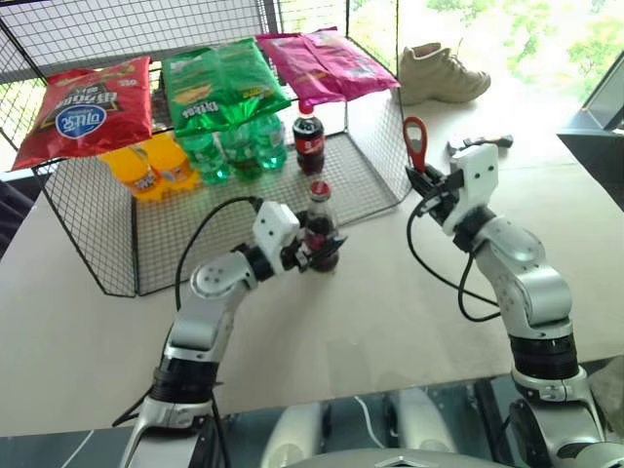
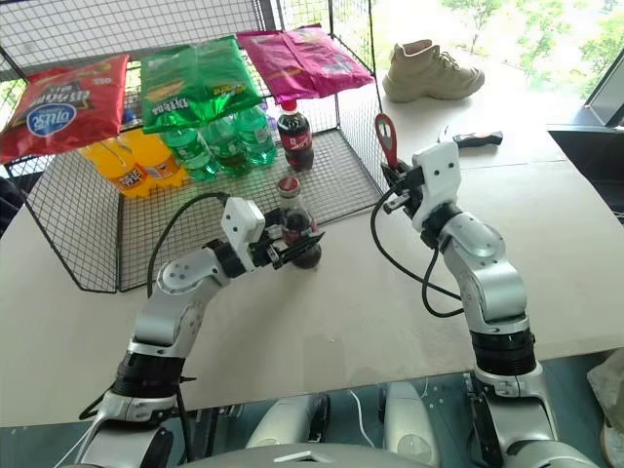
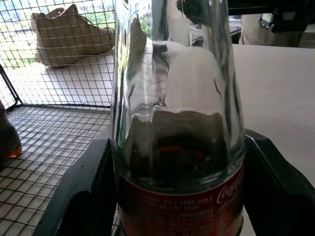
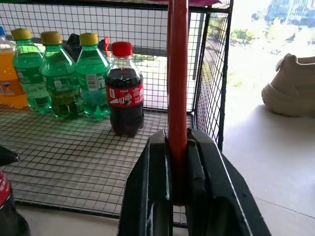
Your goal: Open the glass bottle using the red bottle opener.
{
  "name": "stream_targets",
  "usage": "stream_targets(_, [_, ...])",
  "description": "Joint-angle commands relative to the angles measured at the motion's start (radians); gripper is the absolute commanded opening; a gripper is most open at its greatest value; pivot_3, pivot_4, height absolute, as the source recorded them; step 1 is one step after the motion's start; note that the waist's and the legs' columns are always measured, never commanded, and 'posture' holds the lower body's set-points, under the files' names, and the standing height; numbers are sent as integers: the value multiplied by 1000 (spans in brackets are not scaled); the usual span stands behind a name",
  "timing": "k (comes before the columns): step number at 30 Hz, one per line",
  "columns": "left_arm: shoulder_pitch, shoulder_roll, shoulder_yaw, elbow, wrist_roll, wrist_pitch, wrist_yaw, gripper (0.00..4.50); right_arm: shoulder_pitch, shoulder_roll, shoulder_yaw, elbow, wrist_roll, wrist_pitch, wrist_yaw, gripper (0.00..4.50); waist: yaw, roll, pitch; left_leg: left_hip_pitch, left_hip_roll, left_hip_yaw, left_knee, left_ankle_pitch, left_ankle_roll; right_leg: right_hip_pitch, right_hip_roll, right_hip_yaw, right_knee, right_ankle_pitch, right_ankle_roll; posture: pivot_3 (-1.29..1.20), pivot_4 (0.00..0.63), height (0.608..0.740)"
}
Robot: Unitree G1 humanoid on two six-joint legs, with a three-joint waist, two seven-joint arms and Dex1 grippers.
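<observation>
Glass bottle [image 1: 320,226]: slim, clear, partly filled with dark cola, red label band, cap on; stands upright at the open front edge of the wire rack [image 1: 88,210], on the pale table [image 1: 390,312]. Left claw [image 1: 326,250]: its two black fingers sit one on each side of the bottle's lower body at label height, clasping it. Red bottle opener [image 1: 415,142]: held upright, ring head uppermost, handle pinched between the fingers of the right claw [image 1: 421,178], which is closed tight on it; it stands off the right-hand corner of the wire rack, apart from the bottle and higher than its cap. Stubby cola bottle [image 1: 308,140] with red screw cap: upright on the rack's mesh floor, behind the glass bottle. Green soda bottles [image 1: 237,146]: grouped just to the left of the stubby one. Orange soda bottles [image 1: 156,166]: farther left on the same mesh. Snack bags along the top front edge of the rack, above the drinks: red [image 1: 90,107], green [image 1: 219,83], pink [image 1: 324,60]. Beige shoe [image 1: 439,73]: on the table behind the rack's right side. Black-handled tool [image 1: 480,143]: on the table to the right of the opener
</observation>
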Motion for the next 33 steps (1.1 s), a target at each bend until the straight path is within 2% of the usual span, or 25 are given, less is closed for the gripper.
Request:
stream_targets(1, [31, -13, -7, -66, -2, -22, 28, 2659, -28, 1, -8, -15, 7, -24, 6, 0, 6, 0, 0, 0, 0, 0, 0, 0, 0, 0, 0, 0, 0, 0, 0, 0, 150, 740])
stream_targets(3, [38, -19, -8, -62, 5, -44, 40, 2659, -30, 2, -6, -11, 7, -26, 10, 0, 8, 0, 0, 0, 0, 0, 0, 0, 0, 0, 0, 0, -1, 0, 0, 0, 150, 740])
stream_targets(4, [40, -20, -7, -60, 6, -52, 43, 3670, -31, 2, -5, -10, 7, -26, 12, 0, 8, 0, 0, 0, 0, 0, 0, 0, 0, 0, 0, 0, -1, 0, 0, 0, 150, 740])
stream_targets(7, [54, -23, 2, -53, 7, -84, 49, 4487, -35, -1, -7, -4, 8, -29, 17, 0, 9, 0, 0, 0, 0, 1, 0, 0, 0, 0, 0, 0, -1, 0, 0, 0, 150, 740])
stream_targets(16, [12, -73, 35, -50, -68, -117, 67, 4487, -38, 1, -3, 9, 1, -38, 27, 0, 11, 0, 0, 0, 0, 0, 0, 0, 0, 1, 0, 0, -1, 0, 0, 0, 150, 740])
stream_targets(33, [-43, -113, 14, -35, -106, -83, 62, 4487, -32, -2, -3, 28, -9, -58, 25, 0, 11, 0, 0, 0, 0, 1, 0, 0, 0, 1, 0, 0, -1, 0, 0, 0, 150, 740])
